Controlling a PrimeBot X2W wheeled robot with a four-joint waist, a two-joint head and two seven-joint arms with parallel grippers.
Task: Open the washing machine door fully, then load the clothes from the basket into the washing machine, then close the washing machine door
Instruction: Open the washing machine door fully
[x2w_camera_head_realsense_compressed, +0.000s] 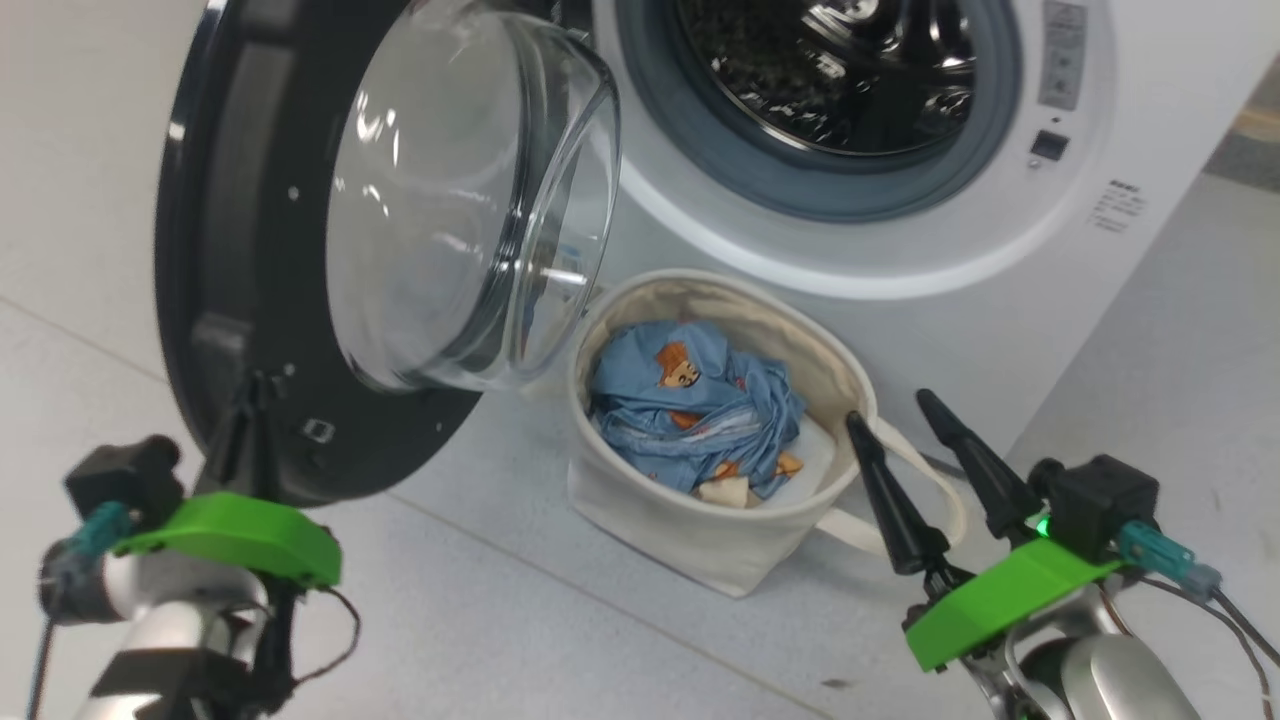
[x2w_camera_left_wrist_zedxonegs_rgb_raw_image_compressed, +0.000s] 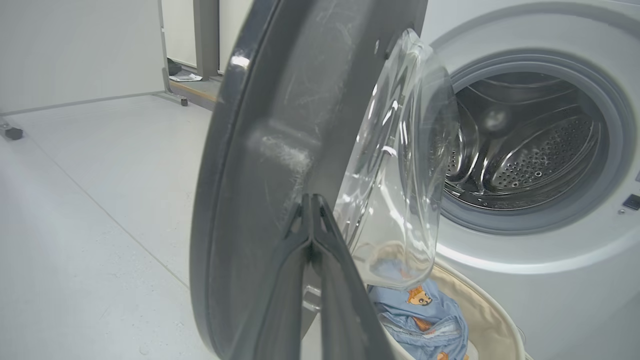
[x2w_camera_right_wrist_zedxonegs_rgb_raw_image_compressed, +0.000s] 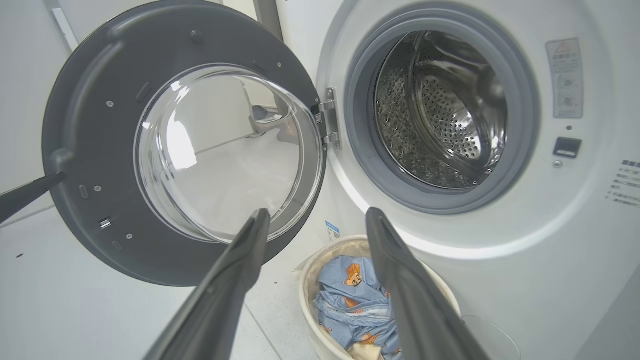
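The washing machine door (x2w_camera_head_realsense_compressed: 215, 250) stands open to the left of the washing machine (x2w_camera_head_realsense_compressed: 1000, 330), its wide rim glossy black and its clear glass bowl (x2w_camera_head_realsense_compressed: 450, 200) bulging out like a dome. A grey rubber gasket (x2w_camera_head_realsense_compressed: 700, 150) rings the perforated steel drum (x2w_camera_head_realsense_compressed: 830, 70). On the pale floor (x2w_camera_head_realsense_compressed: 500, 620), close against the machine's front and partly under the glass, sits the basket (x2w_camera_head_realsense_compressed: 660, 520), a soft off-white canvas tub. The clothes (x2w_camera_head_realsense_compressed: 680, 400) lie crumpled inside it: light blue fabric with orange bears and a scrap of cream cloth (x2w_camera_head_realsense_compressed: 722, 490). The right wrist view brings out the metal hinge (x2w_camera_right_wrist_zedxonegs_rgb_raw_image_compressed: 330, 117) and a small blue label (x2w_camera_right_wrist_zedxonegs_rgb_raw_image_compressed: 331, 230). The left wrist view sees the door nearly edge-on, with its rim scuffed. The left gripper (x2w_camera_head_realsense_compressed: 255, 385) reaches up, jaws pressed together, tips against the door's inner rim. The right gripper (x2w_camera_head_realsense_compressed: 888, 408) hovers beside the basket's looped handle (x2w_camera_head_realsense_compressed: 930, 490), jaws spread and empty.
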